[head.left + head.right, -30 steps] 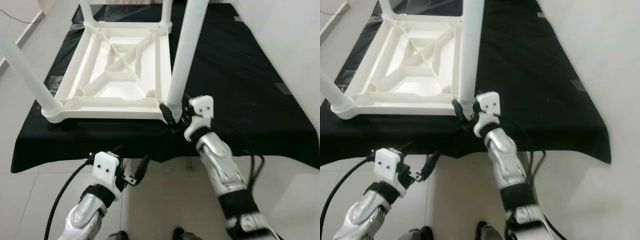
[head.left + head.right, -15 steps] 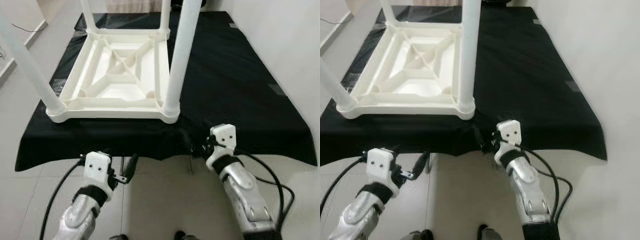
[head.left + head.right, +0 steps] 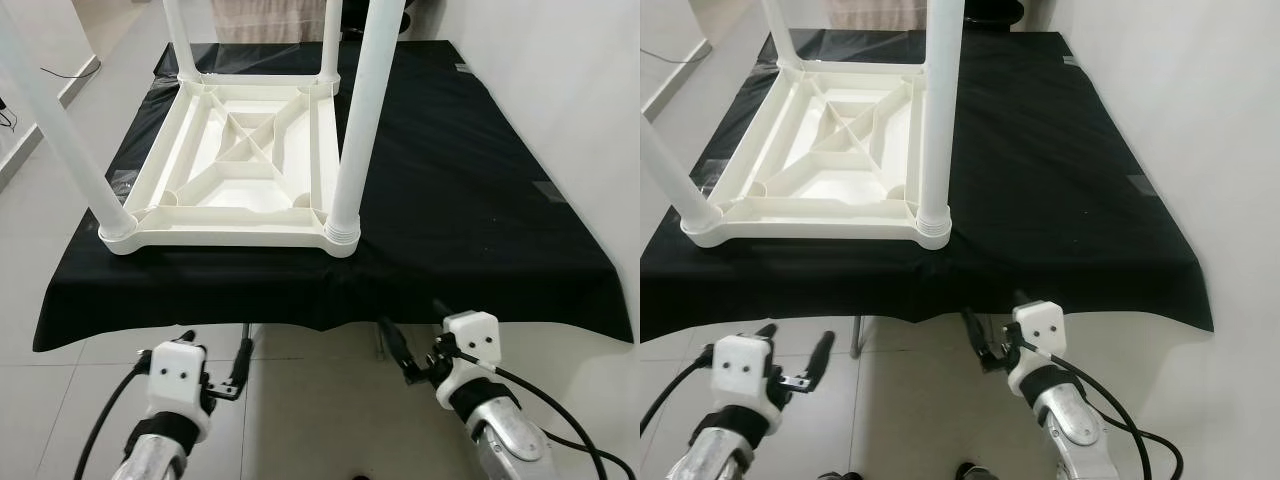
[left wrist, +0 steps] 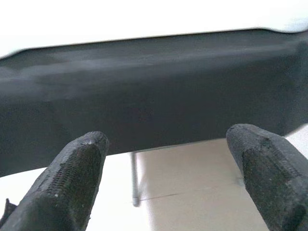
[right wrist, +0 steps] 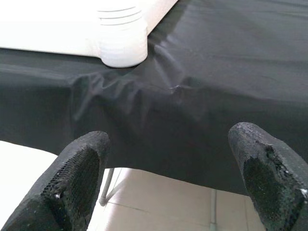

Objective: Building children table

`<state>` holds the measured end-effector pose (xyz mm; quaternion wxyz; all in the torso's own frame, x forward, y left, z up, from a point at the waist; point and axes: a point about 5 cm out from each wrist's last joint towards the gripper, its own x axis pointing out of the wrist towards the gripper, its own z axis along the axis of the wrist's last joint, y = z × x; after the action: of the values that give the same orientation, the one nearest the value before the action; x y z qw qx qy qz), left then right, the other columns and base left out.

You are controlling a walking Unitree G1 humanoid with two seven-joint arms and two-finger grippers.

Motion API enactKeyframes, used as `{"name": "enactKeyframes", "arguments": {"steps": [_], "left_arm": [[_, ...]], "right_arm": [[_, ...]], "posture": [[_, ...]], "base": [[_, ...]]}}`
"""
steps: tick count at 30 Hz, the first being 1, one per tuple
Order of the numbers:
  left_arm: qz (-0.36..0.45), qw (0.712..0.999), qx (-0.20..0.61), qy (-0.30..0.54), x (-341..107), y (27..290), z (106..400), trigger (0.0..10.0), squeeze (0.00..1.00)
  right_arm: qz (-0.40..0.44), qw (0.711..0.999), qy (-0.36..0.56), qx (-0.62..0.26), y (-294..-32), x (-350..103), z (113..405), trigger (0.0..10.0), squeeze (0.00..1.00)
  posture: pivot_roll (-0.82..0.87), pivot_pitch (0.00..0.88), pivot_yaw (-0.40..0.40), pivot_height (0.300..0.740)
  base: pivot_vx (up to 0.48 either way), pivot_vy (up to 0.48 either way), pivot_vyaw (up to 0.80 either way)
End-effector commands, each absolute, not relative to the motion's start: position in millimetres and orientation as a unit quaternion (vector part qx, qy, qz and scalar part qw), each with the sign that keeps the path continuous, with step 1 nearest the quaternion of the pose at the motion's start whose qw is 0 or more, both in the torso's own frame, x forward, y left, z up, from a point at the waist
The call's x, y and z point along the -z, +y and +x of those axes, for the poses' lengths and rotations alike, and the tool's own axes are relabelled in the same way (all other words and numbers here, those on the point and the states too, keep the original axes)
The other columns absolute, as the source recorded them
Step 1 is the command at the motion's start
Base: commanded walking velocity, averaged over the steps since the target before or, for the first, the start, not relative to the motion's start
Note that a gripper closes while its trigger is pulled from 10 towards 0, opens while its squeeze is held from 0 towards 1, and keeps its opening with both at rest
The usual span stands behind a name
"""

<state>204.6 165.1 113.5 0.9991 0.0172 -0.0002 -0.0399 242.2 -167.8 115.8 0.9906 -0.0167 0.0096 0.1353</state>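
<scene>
White plastic children's table (image 3: pixel 245 165) lies upside down on a black cloth (image 3: pixel 470 190) that covers a larger work surface. Tabletop faces down; ribbed underside with an X-shaped brace faces up. It sits on the left half of the cloth, with its near edge close to the cloth's near edge.

Four white legs stand upright from the corners:
- near-right leg (image 3: pixel 357 130), seated in its corner socket, ringed collar at the base;
- near-left leg (image 3: pixel 62 140), leaning outward toward the left as seen from the head;
- far-left leg (image 3: pixel 178 40) and far-right leg (image 3: pixel 331 40), tops cut off by the frame.

The right half of the cloth is bare, with a few small patches of tape near its right and far edges.

Left gripper (image 3: pixel 238 372) hangs below the cloth's near edge, over the tiled floor (image 3: pixel 310 420), touching nothing. Left wrist view: both fingers (image 4: pixel 72 178) wide apart, the draped cloth edge ahead of them.

Right gripper (image 3: pixel 398 350) also hangs below the near edge, on the near right and clear of the table. Right wrist view: fingers (image 5: pixel 79 178) spread apart with nothing between; the near-right leg's collar and wrinkled cloth lie beyond.

Thin metal supports (image 3: pixel 246 333) show under the cloth.
</scene>
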Motion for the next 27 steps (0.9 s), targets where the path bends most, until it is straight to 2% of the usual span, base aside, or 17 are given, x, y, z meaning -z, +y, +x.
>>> {"name": "enactKeyframes", "arguments": {"steps": [1,8,12,15,17,27], "left_arm": [[0.025,0.999,0.021,0.015,-108,168,203,10.0,0.0],[0.033,0.999,0.017,0.022,-102,169,200,10.0,0.0],[0.03,0.999,0.022,0.021,-102,167,203,10.0,0.0],[0.031,0.999,0.021,0.021,-102,167,203,10.0,0.0],[0.031,0.999,0.022,0.022,-102,166,203,10.0,0.0],[0.031,0.999,0.03,0.018,-103,166,204,10.0,0.0]], "right_arm": [[-0.003,0.99,0.022,-0.142,-166,-112,240,10.0,0.0],[-0.027,0.985,0.024,-0.169,-160,-113,238,10.0,0.0],[-0.023,0.981,0.011,-0.194,-157,-115,238,10.0,0.0],[-0.025,0.98,0.02,-0.194,-157,-115,239,10.0,0.0],[-0.045,0.979,0.02,-0.196,-157,-113,239,10.0,0.0],[-0.029,0.978,0.007,-0.205,-156,-115,241,10.0,0.0]], "posture": [[-0.03,0.162,-0.024,0.74],[-0.02,0.15,-0.034,0.74],[-0.02,0.147,-0.033,0.74],[-0.02,0.147,-0.032,0.74],[-0.02,0.145,-0.03,0.74],[-0.01,0.145,-0.025,0.74]], "base": [[0.0,0.0,0.0],[0.0,0.0,0.0],[0.0,0.0,0.8],[0.0,0.0,0.0],[0.24,0.0,0.0],[0.27,0.0,0.0]]}}
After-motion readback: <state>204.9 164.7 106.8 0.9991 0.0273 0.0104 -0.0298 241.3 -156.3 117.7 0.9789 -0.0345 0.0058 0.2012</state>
